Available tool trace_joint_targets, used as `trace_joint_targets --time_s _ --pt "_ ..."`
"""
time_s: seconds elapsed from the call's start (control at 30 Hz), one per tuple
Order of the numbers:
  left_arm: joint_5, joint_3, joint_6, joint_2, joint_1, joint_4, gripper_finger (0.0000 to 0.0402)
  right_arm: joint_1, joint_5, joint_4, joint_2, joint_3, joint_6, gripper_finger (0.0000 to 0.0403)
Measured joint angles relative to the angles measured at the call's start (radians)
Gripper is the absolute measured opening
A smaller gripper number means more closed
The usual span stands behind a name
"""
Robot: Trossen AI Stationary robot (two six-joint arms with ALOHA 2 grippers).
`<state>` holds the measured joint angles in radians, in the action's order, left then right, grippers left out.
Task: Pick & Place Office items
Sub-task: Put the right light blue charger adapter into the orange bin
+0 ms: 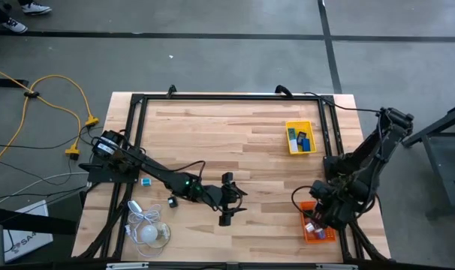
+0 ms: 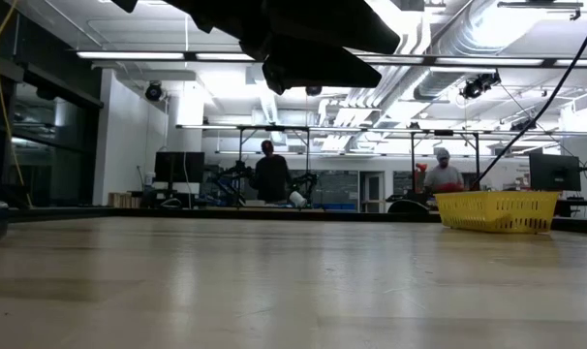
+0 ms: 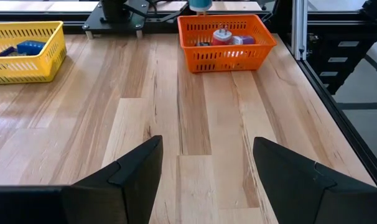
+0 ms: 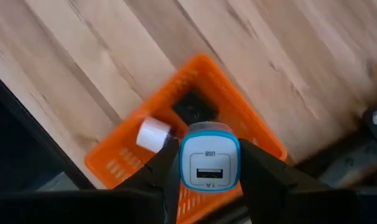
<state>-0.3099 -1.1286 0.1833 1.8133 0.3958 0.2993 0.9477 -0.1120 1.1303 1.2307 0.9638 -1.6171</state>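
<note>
Above the orange tray (image 4: 195,134), w/ the tray as landmark: a small white-and-blue USB charger plug (image 4: 209,163) sits pinched between the right gripper (image 4: 209,177) fingers, port face toward the wrist cam. Clenched on it from both sides, held directly over the tray's open top — prob. so a release drops it straight in, not onto the tabletop (image 1: 235,142). Below it, inside the tray: a black piece (image 4: 191,109) and a white cylinder-ish piece (image 4: 153,134), already lying there. Left wrist view also shows a pink-red round piece (image 3: 222,36) and a purple-ish one (image 3: 243,40) in the same tray.

Farther from the orange tray, along the same side of the tabletop, the yellow tray (image 1: 299,138) holds blue and dark items; looks like items get sorted by tray, basis unclear.

Well away from the orange tray, across the tabletop: left gripper (image 1: 226,202), fingers spread wide, nothing between them, aimed over bare wood toward the tray — waiting, I'd judge. Beyond it, a small teal piece (image 1: 146,181) and a black piece (image 1: 172,201) lie loose, not yet picked. A white bulb w/ coiled cord (image 1: 151,231) sits near that far corner.

Next: open the right fingers. Risk: the plug clipping the rim, bouncing out.
</note>
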Motion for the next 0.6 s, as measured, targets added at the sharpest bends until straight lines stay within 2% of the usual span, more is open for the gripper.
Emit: trace_joint_targets --time_s 0.33,0.6 --pt "0.000 0.000 0.000 0.000 0.000 -0.006 0.0242 0.078 0.015 0.025 0.051 0.000 -0.167 0.0123" --pt "0.000 0.000 0.000 0.000 0.000 -0.007 0.0242 0.112 0.015 0.007 0.171 0.000 -0.176 0.0124"
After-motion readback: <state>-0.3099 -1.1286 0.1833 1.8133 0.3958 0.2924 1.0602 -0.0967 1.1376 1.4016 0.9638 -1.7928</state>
